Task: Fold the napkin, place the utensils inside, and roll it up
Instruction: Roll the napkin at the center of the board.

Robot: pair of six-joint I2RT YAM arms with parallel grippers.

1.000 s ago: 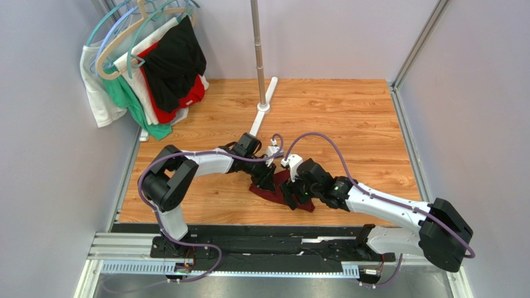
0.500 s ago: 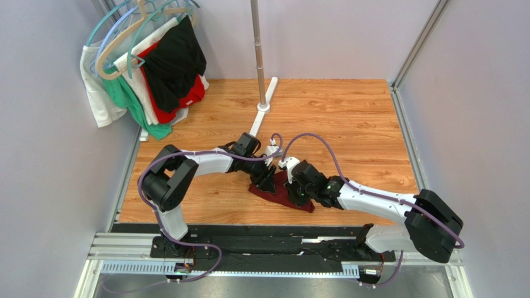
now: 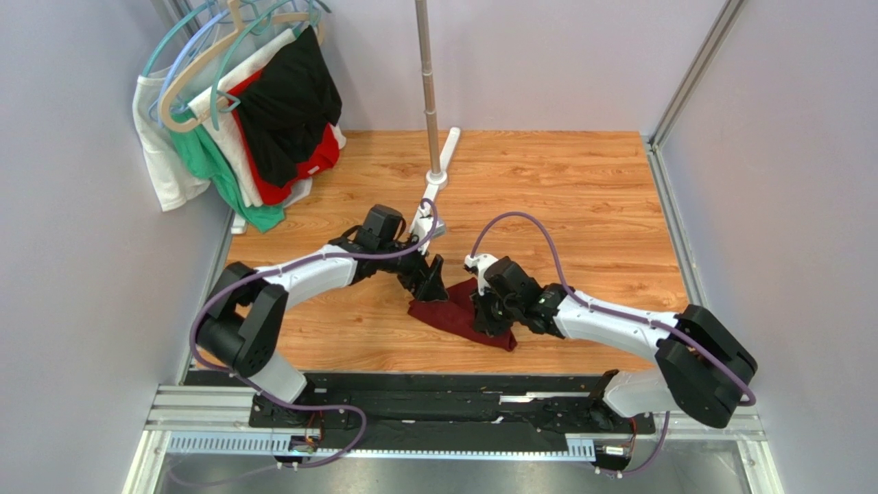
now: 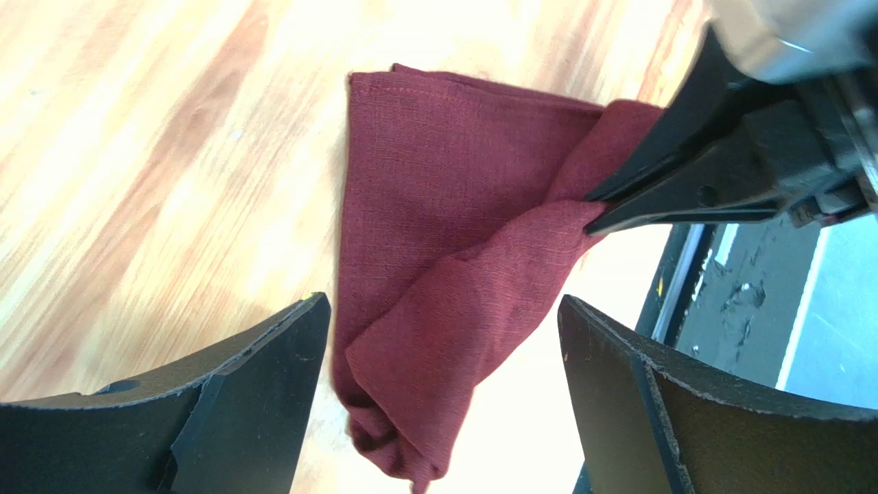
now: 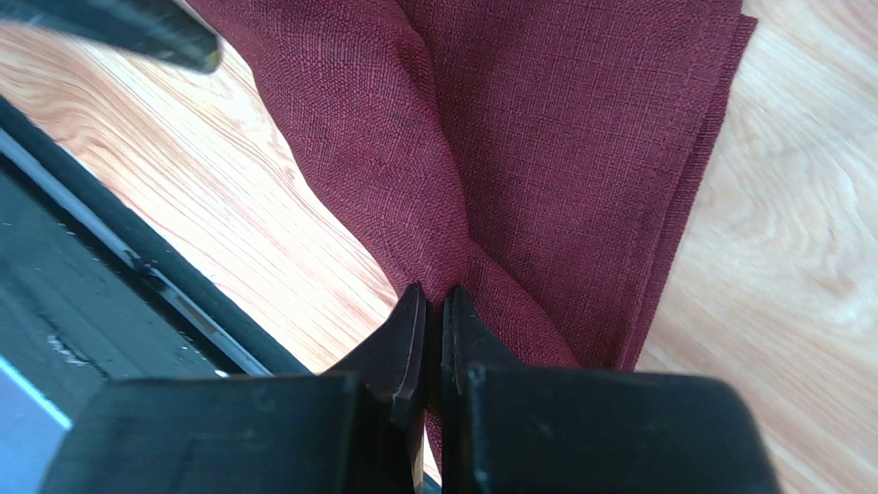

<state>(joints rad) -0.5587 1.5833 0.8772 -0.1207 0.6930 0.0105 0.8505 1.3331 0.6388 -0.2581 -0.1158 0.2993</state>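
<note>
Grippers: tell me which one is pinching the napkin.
The right gripper: its jaws are shut on a fold of the napkin, while the left gripper stands open over it.

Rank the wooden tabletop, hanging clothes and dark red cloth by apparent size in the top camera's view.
1. wooden tabletop
2. hanging clothes, perhaps enlarged by hanging nearer the camera
3. dark red cloth, bunched and partly covered

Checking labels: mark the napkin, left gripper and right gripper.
napkin (image 4: 443, 196): left wrist view, on the flat folded panel.
left gripper (image 4: 441, 309): left wrist view, midway between its open fingers.
right gripper (image 5: 433, 298): right wrist view, at the fingertips pinching the napkin.
</note>
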